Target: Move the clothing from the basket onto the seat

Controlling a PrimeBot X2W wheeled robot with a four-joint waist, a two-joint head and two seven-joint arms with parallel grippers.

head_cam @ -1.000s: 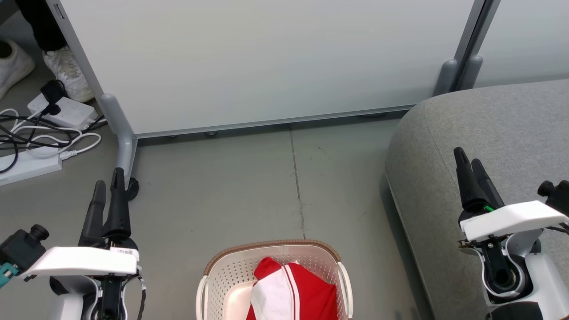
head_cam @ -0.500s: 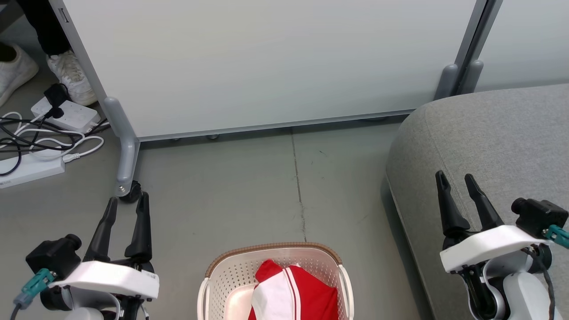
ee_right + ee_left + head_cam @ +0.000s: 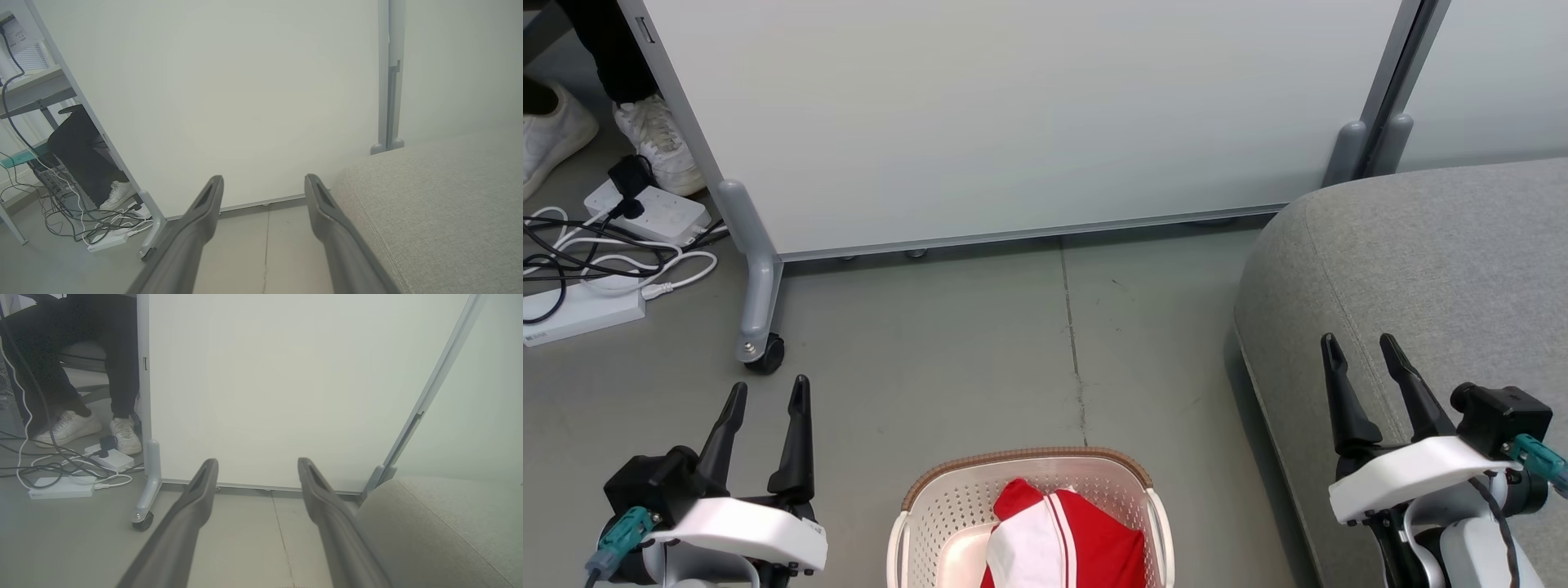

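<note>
The clothing (image 3: 1103, 547) is red with a white panel and thin white stripes; the basket (image 3: 947, 498) is cream-white, dotted with holes, under a brown woven-look rim. The sofa (image 3: 1421, 261) is grey woven fabric — the floor (image 3: 947, 359) a plain dull grey, the screen (image 3: 1013, 122) pale off-white, the shoes (image 3: 658, 147) white

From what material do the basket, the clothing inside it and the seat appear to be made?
The basket: probably moulded plastic, cream and smooth, pierced with small holes; brown rim looks woven. The clothing: soft red fabric with a white panel, lying in folds. The seat: grey upholstery cloth, matte, with a coarse weave and stitched seam.
</note>
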